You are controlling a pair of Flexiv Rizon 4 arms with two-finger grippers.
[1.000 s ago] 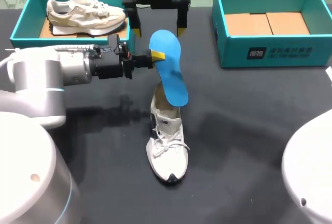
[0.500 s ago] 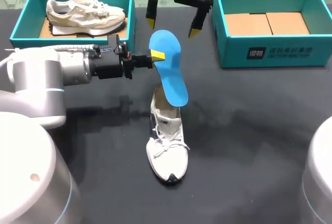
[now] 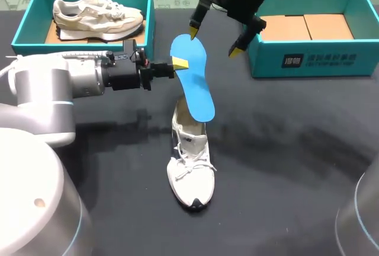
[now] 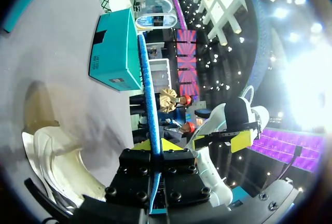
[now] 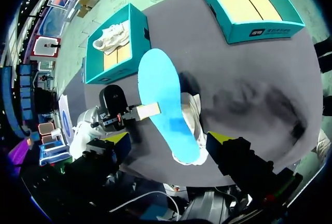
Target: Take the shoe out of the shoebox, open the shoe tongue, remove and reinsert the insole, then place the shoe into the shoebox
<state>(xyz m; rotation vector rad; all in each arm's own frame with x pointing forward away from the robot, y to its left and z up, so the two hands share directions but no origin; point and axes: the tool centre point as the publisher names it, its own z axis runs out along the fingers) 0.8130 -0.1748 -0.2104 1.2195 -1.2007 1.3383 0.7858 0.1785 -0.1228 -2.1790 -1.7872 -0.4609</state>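
While the left gripper [image 3: 177, 63] pinches the bright blue foam insole [image 3: 192, 81] by its edge, tilted over the white lace-up sneaker [image 3: 190, 161] in the middle of the dark tabletop [image 3: 284, 149], toe toward the near edge, the right gripper [image 3: 214, 41] hovers spread and empty near the far edge. Reinsertion looks due. I would steady the sneaker's collar with the free gripper, feed the insole's lower end toward the toe, keep it in line with the sole, and release only once it is seated.

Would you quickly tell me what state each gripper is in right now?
Left gripper: shut on the insole.
Right gripper: open, holding nothing.
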